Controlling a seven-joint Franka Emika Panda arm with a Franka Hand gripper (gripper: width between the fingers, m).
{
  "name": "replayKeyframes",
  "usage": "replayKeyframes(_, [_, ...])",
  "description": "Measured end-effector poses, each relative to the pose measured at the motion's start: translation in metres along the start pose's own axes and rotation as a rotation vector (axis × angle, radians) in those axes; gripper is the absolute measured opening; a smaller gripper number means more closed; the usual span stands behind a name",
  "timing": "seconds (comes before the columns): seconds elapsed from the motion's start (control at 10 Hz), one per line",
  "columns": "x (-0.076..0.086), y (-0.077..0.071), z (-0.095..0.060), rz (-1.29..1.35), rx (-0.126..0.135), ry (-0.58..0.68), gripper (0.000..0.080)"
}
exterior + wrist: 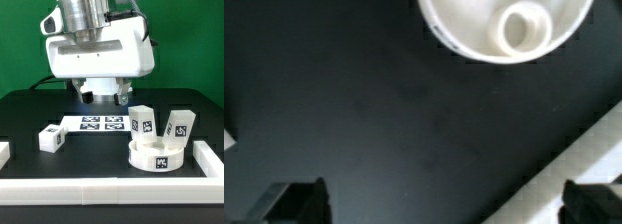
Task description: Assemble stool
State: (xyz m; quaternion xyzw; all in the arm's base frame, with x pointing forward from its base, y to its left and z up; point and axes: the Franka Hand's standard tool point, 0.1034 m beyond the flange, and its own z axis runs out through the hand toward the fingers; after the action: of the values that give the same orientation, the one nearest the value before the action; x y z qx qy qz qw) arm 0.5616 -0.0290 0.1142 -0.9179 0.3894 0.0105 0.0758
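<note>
The stool's round white seat [155, 153] lies flat on the black table at the exterior view's right, a marker tag on its side. It also shows in the wrist view [509, 30], with a raised round socket on it. Two white legs [140, 121] [180, 125] stand in the seat. A third leg [50, 137] lies at the exterior view's left. My gripper [100, 95] hangs over the back middle of the table, above the marker board and apart from every part. In the wrist view the gripper [445, 205] is open and empty, with its dark fingers [295, 205] wide apart.
The marker board [95, 123] lies flat at the table's middle. Long white border rails run along the front [100, 187] and the exterior view's right [205, 155]. One rail crosses the wrist view [589, 150] by a finger.
</note>
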Motion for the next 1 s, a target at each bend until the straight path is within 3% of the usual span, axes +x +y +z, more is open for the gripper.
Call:
replayKeyframes(0.3, [0.000,0.001,0.002,-0.011,-0.004,-0.001,0.0649])
replayKeyframes(0.6, [0.021,0.039,0.013,-0.203,-0.101,0.014,0.0649])
replayKeyframes(0.7, [0.028,0.050,0.015,-0.208,-0.113,0.017,0.0649])
replayKeyframes(0.8, [0.037,0.062,0.015,-0.214,-0.116,0.017,0.0649])
replayKeyframes(1.0, [0.039,0.063,0.014,-0.210,-0.115,0.020,0.0649])
